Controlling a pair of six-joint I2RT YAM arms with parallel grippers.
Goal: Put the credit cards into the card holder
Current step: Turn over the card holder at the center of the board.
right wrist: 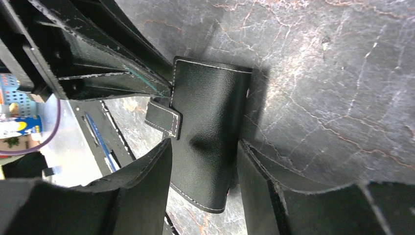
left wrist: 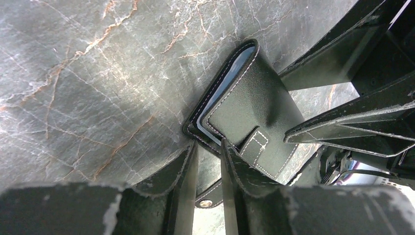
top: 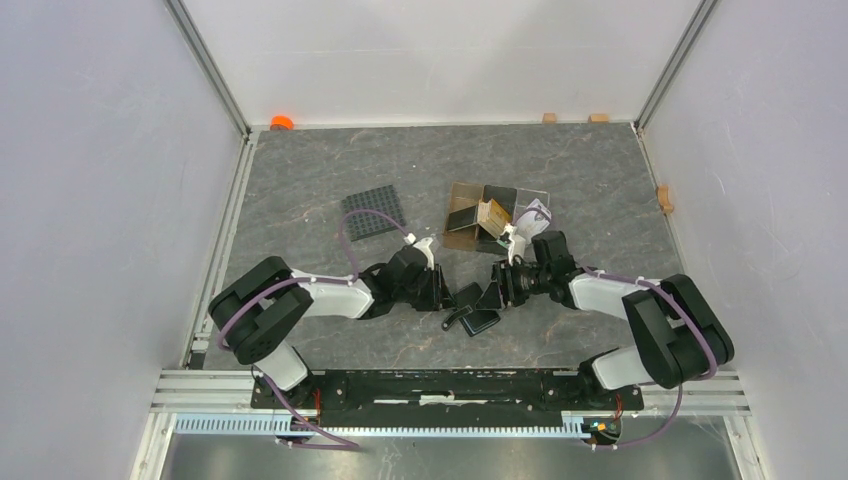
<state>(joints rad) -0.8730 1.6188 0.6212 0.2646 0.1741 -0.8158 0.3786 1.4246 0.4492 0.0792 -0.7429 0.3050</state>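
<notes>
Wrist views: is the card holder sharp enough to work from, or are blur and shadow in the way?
Left wrist: card holder sharp, stitching crisp; left fingers close to the lens, blurred. Right wrist: holder sharp too, dark shadow on the table beside it; right fingers soft; washed-out patch at far left. Top external: holder small, black on dark stone, hard to read.

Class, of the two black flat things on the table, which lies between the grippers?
The small black stitched folding wallet; the black gridded square mat lies apart, farther back.
</notes>
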